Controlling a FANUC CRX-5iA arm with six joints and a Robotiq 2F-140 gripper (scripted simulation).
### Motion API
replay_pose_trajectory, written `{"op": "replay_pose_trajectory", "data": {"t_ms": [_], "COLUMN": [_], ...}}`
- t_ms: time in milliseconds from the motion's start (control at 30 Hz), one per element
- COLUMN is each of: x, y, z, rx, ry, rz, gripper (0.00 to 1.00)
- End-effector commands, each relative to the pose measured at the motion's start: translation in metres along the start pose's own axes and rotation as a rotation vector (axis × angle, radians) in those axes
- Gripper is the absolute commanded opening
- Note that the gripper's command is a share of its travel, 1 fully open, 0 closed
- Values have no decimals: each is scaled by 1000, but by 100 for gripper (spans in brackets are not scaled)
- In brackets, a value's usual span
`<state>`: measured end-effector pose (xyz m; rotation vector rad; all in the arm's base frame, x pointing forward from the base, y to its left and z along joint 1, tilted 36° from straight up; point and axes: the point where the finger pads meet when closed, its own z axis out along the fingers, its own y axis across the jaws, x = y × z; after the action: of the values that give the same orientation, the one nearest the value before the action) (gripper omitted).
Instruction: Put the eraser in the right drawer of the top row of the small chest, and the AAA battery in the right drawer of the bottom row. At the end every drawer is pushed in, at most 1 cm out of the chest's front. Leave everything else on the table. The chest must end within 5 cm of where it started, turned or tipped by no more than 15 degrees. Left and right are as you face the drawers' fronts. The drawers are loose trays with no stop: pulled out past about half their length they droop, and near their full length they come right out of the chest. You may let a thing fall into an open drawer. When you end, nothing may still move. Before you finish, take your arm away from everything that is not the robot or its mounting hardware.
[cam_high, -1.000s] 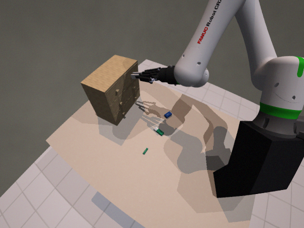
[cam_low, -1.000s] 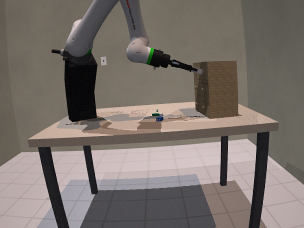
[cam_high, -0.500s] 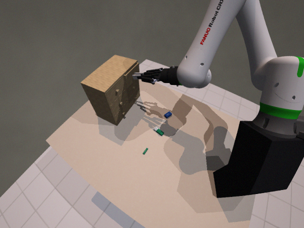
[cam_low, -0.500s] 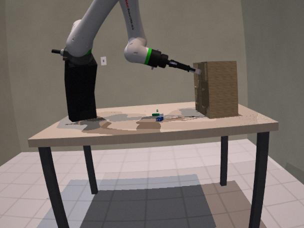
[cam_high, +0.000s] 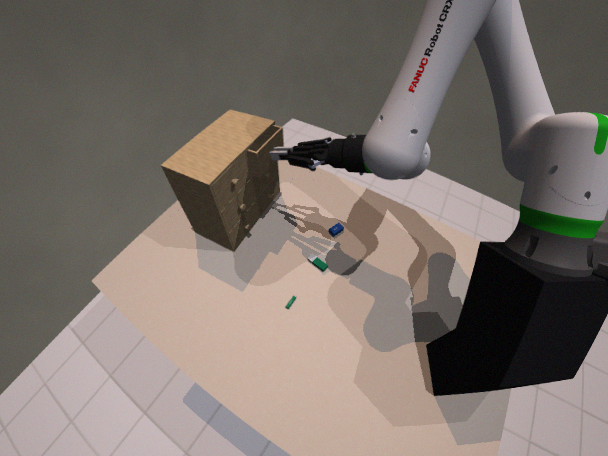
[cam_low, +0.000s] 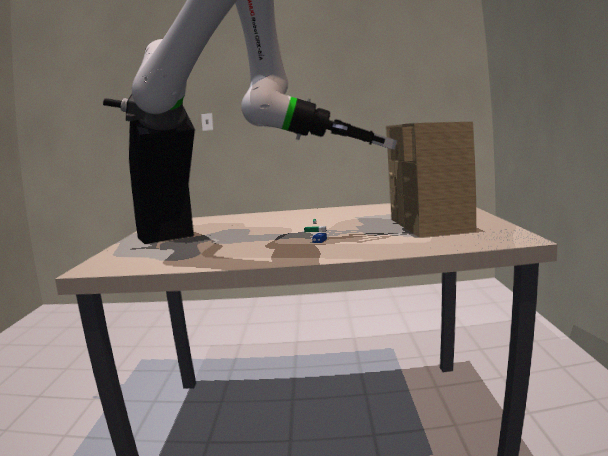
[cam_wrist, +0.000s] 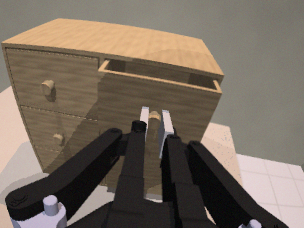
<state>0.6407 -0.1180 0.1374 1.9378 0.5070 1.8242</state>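
The small wooden chest (cam_high: 207, 150) (cam_low: 445, 175) (cam_wrist: 140, 46) stands upright. Its top right drawer (cam_high: 270, 146) (cam_low: 408, 143) (cam_wrist: 150, 91) is pulled partway out and looks level; its floor is hidden. My gripper (cam_high: 278, 153) (cam_low: 390, 143) (cam_wrist: 153, 119) is shut on that drawer's round knob (cam_wrist: 154, 116), with a pale fingertip on each side. The other drawers that show look pushed in. A green block with a white end, which looks like the eraser (cam_high: 319, 264) (cam_low: 312, 229), lies on the table. A small green stick, which looks like the AAA battery (cam_high: 291, 302) (cam_low: 314, 221), lies beyond it, away from the chest.
A small blue block (cam_high: 336, 229) (cam_low: 319, 238) lies on the table (cam_high: 215, 325) (cam_low: 250, 280) near the green-and-white block. The robot's black pedestal (cam_high: 500, 320) (cam_low: 161, 185) stands at the table's opposite end from the chest. The chest stands near the table's far edge.
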Motion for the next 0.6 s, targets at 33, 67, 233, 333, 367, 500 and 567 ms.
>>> {"op": "replay_pose_trajectory", "data": {"t_ms": [33, 67, 233, 333, 367, 500, 567], "x": [-2, -2, -4, -6, -6, -8, -8], "y": [0, 0, 0, 0, 0, 0, 0], "z": [-5, -5, -12, -16, -17, -22, -24], "rx": [0, 0, 0, 0, 0, 0, 0], "ry": [0, 0, 0, 0, 0, 0, 0], "rz": [0, 0, 0, 0, 0, 0, 0], "gripper": [8, 8, 8, 8, 8, 8, 8]}}
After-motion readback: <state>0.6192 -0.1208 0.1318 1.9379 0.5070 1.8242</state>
